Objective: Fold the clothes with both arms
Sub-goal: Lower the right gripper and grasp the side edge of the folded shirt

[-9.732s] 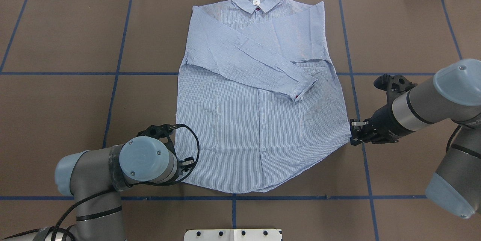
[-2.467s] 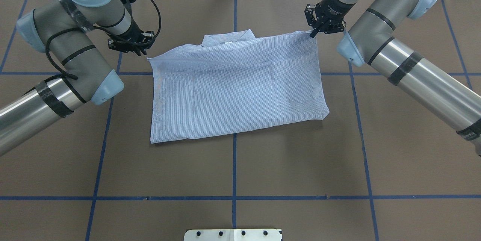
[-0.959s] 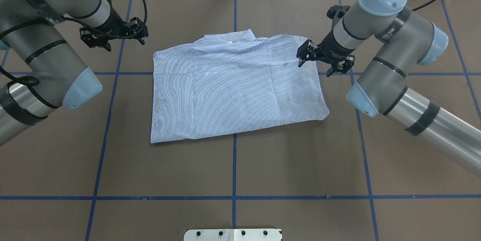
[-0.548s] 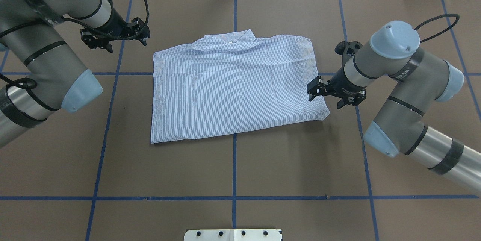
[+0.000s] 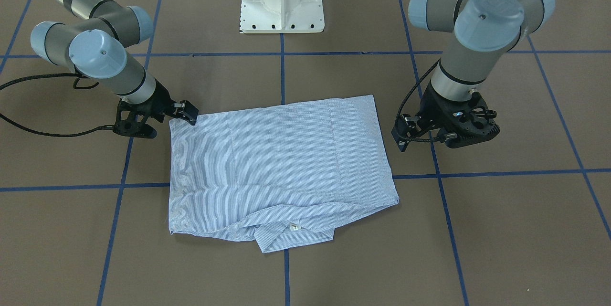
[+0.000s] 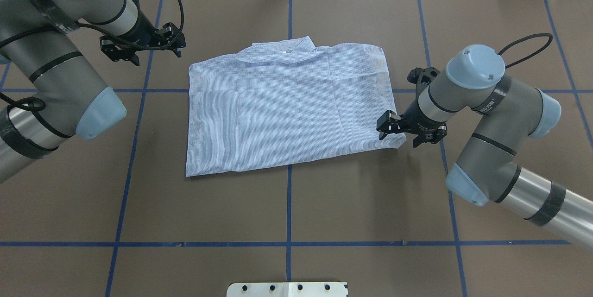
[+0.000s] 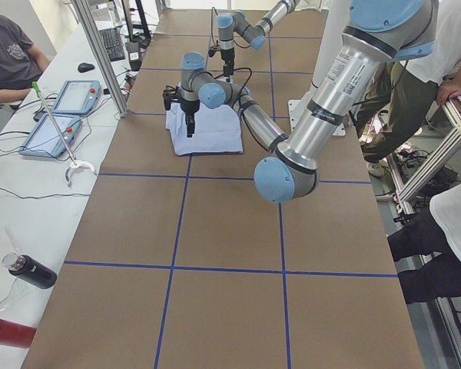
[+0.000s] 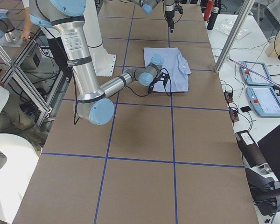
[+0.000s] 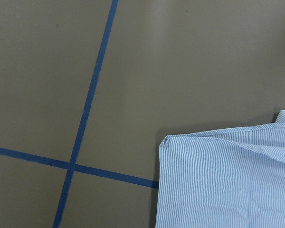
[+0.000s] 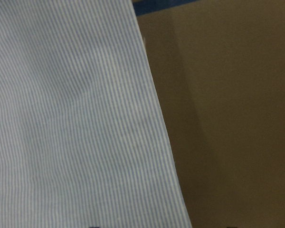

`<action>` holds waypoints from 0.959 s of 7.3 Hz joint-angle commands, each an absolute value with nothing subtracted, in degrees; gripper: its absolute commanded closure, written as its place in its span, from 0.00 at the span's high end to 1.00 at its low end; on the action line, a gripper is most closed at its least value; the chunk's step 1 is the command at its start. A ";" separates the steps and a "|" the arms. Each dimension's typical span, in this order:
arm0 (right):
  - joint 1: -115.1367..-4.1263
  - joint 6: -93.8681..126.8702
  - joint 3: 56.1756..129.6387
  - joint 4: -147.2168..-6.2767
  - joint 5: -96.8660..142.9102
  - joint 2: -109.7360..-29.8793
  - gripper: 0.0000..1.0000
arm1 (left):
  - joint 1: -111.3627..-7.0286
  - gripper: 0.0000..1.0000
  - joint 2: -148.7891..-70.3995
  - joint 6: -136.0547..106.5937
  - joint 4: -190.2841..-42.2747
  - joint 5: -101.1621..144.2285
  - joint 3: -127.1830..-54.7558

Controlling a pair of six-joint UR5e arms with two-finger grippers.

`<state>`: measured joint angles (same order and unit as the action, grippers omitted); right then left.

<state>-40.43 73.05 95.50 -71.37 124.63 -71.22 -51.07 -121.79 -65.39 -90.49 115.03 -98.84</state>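
The blue-and-white striped shirt (image 6: 287,107) lies folded in half on the brown table, with its collar (image 5: 293,237) sticking out at the far edge. My right gripper (image 6: 406,134) is open and low over the shirt's near right corner; in the front view it (image 5: 162,122) straddles that corner. The right wrist view shows the shirt's edge (image 10: 71,118) close up. My left gripper (image 6: 141,49) is open, empty and raised beyond the far left corner. The left wrist view shows that corner (image 9: 228,185) from above.
The white pedestal base (image 5: 281,0) stands at the robot's side of the table. Blue tape lines (image 6: 288,204) cross the brown mat. Operators, tablets (image 7: 77,96) and bottles (image 7: 31,270) show beside the table in the side views.
My right gripper has moved from the shirt's far right corner along its right edge to the near right corner and has come lower. The left gripper has opened, risen and moved well away. The shirt was spread flat before and is now folded in half.
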 commanded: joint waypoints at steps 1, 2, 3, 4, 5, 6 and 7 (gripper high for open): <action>-41.56 73.04 95.45 -70.93 124.19 -71.19 0.83 | -51.06 1.00 -121.73 -65.39 -90.53 114.87 -98.88; -41.66 73.21 95.45 -70.84 124.10 -71.10 0.57 | -51.06 1.00 -121.73 -65.39 -90.61 114.79 -98.88; -41.66 73.21 95.45 -70.75 123.93 -71.19 0.32 | -51.06 1.00 -121.64 -65.39 -90.62 114.70 -98.88; -41.57 73.13 95.45 -70.75 123.84 -71.45 0.21 | -51.06 1.00 -121.64 -65.30 -90.62 114.61 -98.79; -41.57 73.13 95.45 -70.75 123.75 -71.46 0.21 | -51.06 1.00 -121.55 -65.22 -90.62 114.61 -98.79; -41.49 73.13 95.45 -70.75 123.66 -71.46 0.20 | -51.06 1.00 -121.55 -65.21 -90.62 114.61 -98.79; -41.57 73.13 95.71 -70.75 123.75 -71.46 0.02 | -51.06 1.00 -121.64 -65.21 -90.62 114.61 -98.79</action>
